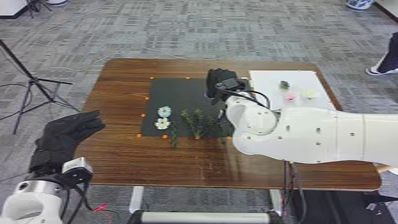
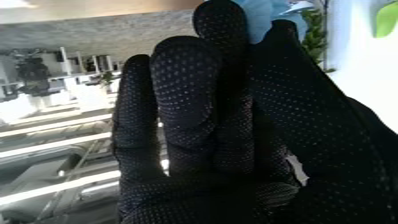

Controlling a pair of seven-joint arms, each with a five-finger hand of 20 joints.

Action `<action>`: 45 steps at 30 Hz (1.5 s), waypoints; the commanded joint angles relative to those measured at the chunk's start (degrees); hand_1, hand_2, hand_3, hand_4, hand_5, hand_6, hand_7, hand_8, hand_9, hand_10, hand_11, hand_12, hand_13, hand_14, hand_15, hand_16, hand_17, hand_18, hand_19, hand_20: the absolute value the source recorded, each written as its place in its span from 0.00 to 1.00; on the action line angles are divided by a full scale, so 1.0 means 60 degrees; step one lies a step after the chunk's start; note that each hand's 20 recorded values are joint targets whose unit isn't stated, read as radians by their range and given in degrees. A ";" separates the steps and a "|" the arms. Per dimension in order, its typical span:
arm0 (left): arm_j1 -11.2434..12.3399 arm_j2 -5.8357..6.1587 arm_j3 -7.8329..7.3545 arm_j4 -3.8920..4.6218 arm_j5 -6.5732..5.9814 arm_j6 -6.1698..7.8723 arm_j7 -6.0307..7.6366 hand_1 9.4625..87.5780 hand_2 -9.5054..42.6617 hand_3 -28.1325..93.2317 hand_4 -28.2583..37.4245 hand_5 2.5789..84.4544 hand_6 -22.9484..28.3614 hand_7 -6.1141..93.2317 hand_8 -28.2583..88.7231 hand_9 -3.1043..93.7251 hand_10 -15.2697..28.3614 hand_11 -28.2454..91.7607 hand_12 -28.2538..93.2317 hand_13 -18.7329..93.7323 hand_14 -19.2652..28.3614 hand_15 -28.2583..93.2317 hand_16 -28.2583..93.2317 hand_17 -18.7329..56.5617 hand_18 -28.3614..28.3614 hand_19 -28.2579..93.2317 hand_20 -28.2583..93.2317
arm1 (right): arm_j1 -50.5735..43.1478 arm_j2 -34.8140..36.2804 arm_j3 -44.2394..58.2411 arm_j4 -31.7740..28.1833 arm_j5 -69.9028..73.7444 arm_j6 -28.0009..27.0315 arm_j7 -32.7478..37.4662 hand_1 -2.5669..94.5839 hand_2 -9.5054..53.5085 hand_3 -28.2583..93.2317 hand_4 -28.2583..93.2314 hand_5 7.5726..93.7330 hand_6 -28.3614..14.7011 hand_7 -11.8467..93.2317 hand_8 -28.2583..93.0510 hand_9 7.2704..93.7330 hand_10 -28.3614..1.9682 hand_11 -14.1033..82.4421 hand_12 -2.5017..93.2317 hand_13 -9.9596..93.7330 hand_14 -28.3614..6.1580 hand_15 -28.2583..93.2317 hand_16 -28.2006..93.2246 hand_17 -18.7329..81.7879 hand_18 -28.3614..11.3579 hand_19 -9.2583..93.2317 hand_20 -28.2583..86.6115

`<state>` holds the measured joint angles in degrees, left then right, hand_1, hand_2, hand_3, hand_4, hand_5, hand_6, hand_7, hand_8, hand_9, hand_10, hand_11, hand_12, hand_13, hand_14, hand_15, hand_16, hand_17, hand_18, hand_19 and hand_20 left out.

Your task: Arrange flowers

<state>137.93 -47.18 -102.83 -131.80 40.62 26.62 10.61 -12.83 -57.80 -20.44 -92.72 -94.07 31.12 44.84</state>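
A brown wooden table (image 1: 120, 100) carries a black rectangular mat (image 1: 173, 92), its edges dotted with small orange markers (image 1: 143, 115). The robot's right hand (image 1: 222, 82), in a black fabric glove, is at the mat's far right corner. In the right wrist view, that hand pinches a pale blue, soft-petalled flower (image 2: 258, 17) between thumb and finger, with a leafy green stem (image 2: 313, 37) just beside the petals; whether the two are joined, I cannot tell. On the mat's left part lie a light blue flower head (image 1: 164, 111) and, just nearer the robot, a creamy white flower head (image 1: 163, 123). Slender green leafy sprigs (image 1: 197, 122) lie along the mat's near part, one reaching over its near edge. To the right of the mat is a flat white board (image 1: 306, 77), holding a small dark green piece (image 1: 284, 85), a pink flower head (image 1: 290, 96) and a pale yellow flower head (image 1: 309, 93). The left hand (image 1: 64, 132), also gloved in black, is well to the left of the mat, its fingers loosely extended.
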 commanded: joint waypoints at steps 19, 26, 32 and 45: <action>-0.0428 -0.0226 0.0089 0.0188 0.0159 -0.0467 -0.0183 0.18 0.17 0.96 0.08 0.66 0.70 0.22 0.15 0.51 0.82 0.55 0.34 0.46 0.90 0.69 0.16 0.17 0.81 0.59 0.34 | -0.1161 -0.1748 0.0933 0.1048 0.0036 0.0251 0.0270 0.61 0.01 0.86 0.00 0.79 0.69 0.43 0.17 0.96 0.76 0.29 0.42 0.85 0.70 0.71 0.46 0.49 0.21 0.98 0.25; -0.0626 -0.0189 0.0174 0.0227 0.0189 -0.0545 -0.0175 0.18 0.17 0.96 0.08 0.66 0.70 0.22 0.15 0.52 0.82 0.55 0.34 0.46 0.90 0.69 0.16 0.17 0.81 0.59 0.34 | -0.1016 -0.1925 0.0779 0.1483 0.0309 0.0535 0.0372 0.60 0.01 0.85 0.00 0.78 0.70 0.43 0.17 0.95 0.75 0.30 0.41 0.84 0.69 0.71 0.46 0.48 0.21 0.98 0.25; -0.0402 -0.0273 0.0016 0.0197 0.0202 -0.0514 -0.0173 0.18 0.17 0.96 0.08 0.65 0.70 0.22 0.15 0.52 0.82 0.55 0.34 0.46 0.90 0.69 0.16 0.17 0.81 0.59 0.34 | -0.1202 -0.1847 0.0989 0.1564 0.0349 0.0244 0.0414 0.56 0.00 0.85 0.00 0.73 0.66 0.42 0.16 0.91 0.72 0.28 0.40 0.81 0.67 0.72 0.45 0.45 0.21 0.97 0.25; -0.0594 -0.0365 0.0069 0.0248 0.0301 -0.0637 -0.0331 0.18 0.16 0.96 0.09 0.65 0.70 0.22 0.15 0.52 0.82 0.55 0.34 0.46 0.90 0.69 0.16 0.17 0.81 0.59 0.34 | -0.1592 -0.1853 0.1299 0.1516 0.0358 -0.0236 0.0329 0.55 0.00 0.84 0.00 0.71 0.66 0.42 0.15 0.89 0.70 0.29 0.38 0.80 0.66 0.73 0.44 0.44 0.20 0.97 0.25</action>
<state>134.71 -48.55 -102.44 -130.41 41.67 23.59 9.45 -21.31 -68.81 -13.70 -83.34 -91.09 31.53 46.83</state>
